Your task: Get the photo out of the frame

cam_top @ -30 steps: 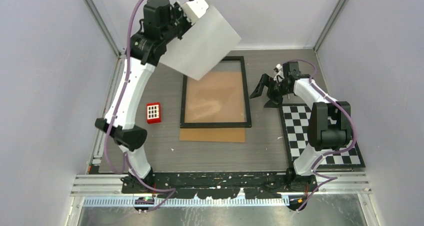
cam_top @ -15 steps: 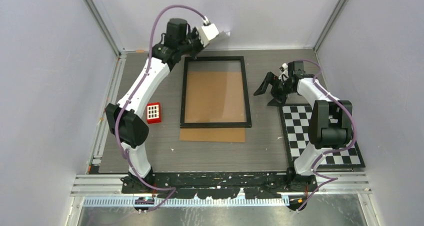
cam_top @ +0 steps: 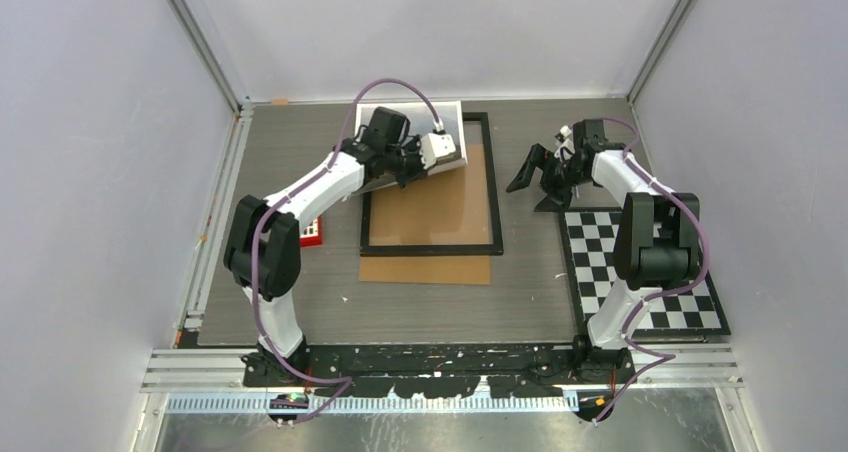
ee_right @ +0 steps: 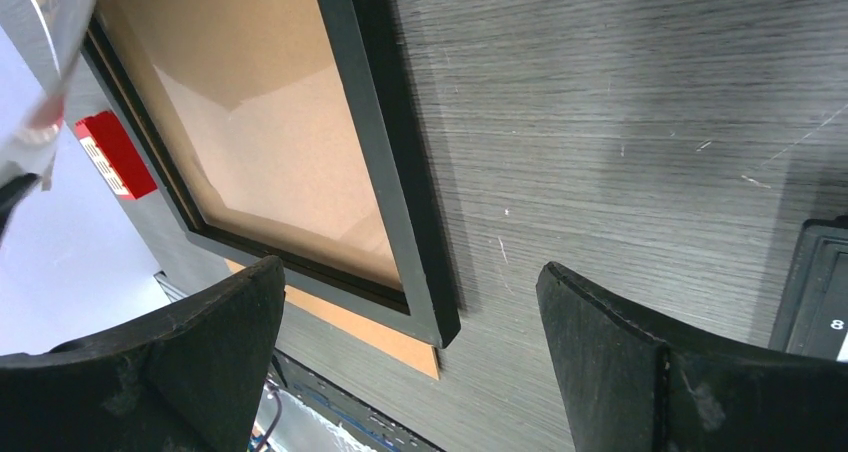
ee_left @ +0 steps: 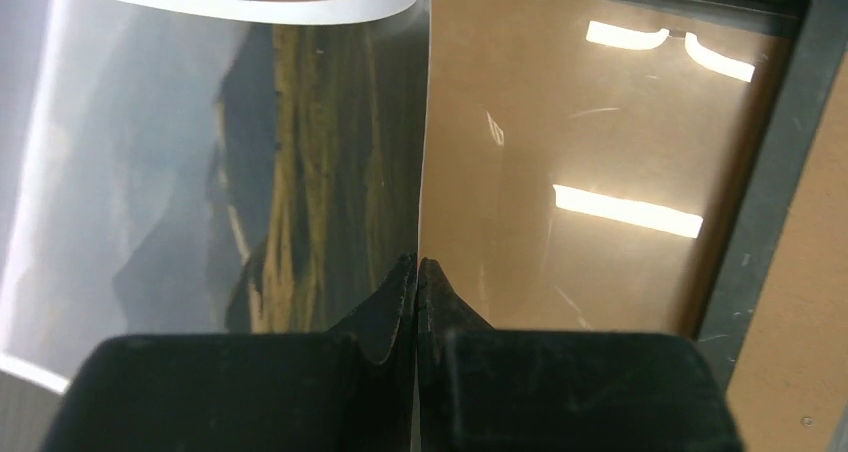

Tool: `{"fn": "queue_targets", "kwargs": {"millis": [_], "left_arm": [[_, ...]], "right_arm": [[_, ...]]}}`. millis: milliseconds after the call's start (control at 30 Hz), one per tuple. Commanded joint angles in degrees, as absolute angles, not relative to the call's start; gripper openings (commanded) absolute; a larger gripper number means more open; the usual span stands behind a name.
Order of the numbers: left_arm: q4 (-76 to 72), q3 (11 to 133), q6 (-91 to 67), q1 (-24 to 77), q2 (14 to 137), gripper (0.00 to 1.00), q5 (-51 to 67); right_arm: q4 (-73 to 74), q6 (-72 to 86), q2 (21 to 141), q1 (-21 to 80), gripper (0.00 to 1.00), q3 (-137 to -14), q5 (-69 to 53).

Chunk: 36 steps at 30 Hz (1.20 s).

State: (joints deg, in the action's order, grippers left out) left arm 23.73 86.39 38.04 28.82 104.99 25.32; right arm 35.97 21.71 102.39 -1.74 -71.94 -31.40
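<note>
Nearest, a brown board (cam_top: 425, 270) pokes out from under the frame (cam_top: 430, 245), which lies flat mid-desk (cam_top: 520, 292). Right of it, the right fingers (ee_right: 200, 352) hang spread wide above the desk, gripping nothing. Over the frame's middle, the left fingers (ee_left: 395, 292) are pinched tight on the photo (ee_left: 200, 172), its far edge curling.

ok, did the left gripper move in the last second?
Yes. The left gripper swung from beyond the frame's far edge to over its middle, shut on the photo.
</note>
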Motion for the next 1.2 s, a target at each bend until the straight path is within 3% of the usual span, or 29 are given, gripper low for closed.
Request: {"fn": "queue_targets", "kwargs": {"millis": [0, 967, 1067, 1167], "left_arm": [[18.4, 84.3, 38.8, 30.5, 102.9, 0.00, 27.4], [15.5, 79.1, 33.3, 34.9, 105.4, 0.00, 26.5], [15.5, 78.7, 33.2, 35.5, 105.3, 0.13, 26.8], [17.5, 79.1, 33.2, 35.8, 104.8, 0.42, 27.2]], "right_arm": [[37.5, 20.0, 102.7, -2.2, 1.00, -74.7, -32.1], [35.6, 22.0, 102.9, -1.8, 0.99, -72.1, -33.0], [35.3, 22.0, 103.0, -1.5, 1.00, -71.6, -33.0], [34.9, 22.2, 103.2, -1.3, 1.00, -71.4, -33.0]]}}
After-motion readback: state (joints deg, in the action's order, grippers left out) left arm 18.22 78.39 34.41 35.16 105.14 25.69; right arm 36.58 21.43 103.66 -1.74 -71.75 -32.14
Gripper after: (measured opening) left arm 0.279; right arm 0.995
